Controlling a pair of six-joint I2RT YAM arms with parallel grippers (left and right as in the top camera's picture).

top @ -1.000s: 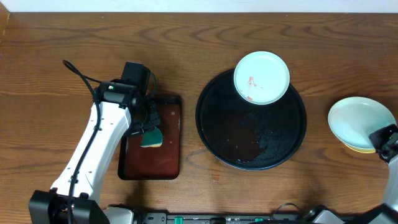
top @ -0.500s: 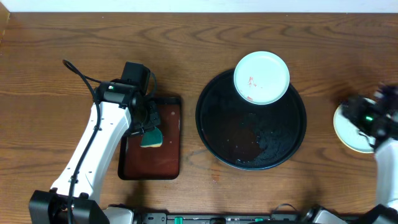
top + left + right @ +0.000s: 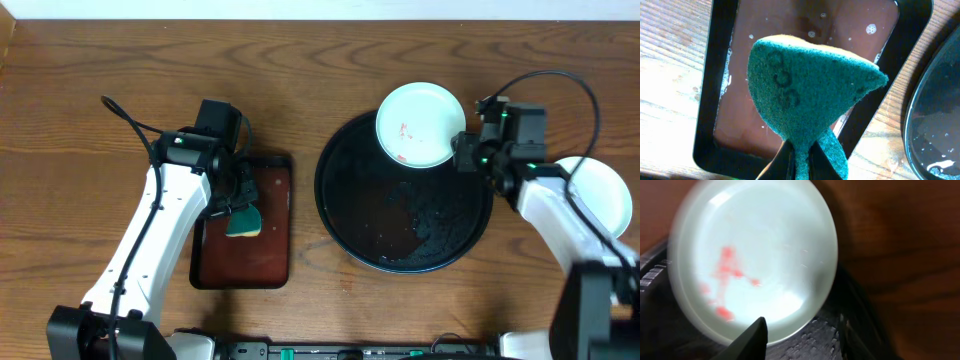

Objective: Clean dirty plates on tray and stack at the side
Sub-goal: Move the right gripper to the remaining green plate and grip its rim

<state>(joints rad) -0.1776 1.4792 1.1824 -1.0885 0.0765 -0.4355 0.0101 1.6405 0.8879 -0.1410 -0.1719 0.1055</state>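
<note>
One pale mint plate (image 3: pixel 420 125) with red smears lies at the far rim of the round black tray (image 3: pixel 400 230). In the right wrist view the plate (image 3: pixel 752 255) fills the upper left, over the wet tray (image 3: pixel 810 340). My right gripper (image 3: pixel 462 152) stands open at this plate's right edge; its fingers (image 3: pixel 757 335) straddle the near rim and nothing is gripped (image 3: pixel 802 330). Another pale plate (image 3: pixel 600 190) rests on the bare wood at the right, partly hidden by the right arm. My left gripper (image 3: pixel 240 205) is shut on a green sponge (image 3: pixel 243 222), seen close up (image 3: pixel 810 90) pinched at its bottom (image 3: pixel 801 155).
A small rectangular dark-brown tray (image 3: pixel 245 255) lies under the sponge, left of the black tray; its wet bottom and black rim (image 3: pixel 705 100) show in the left wrist view. A black cable (image 3: pixel 125 115) loops off the left arm.
The right gripper left the plate on the wood at the right, opened, and swung left to the smeared plate on the black tray. The left arm and sponge stayed still.
</note>
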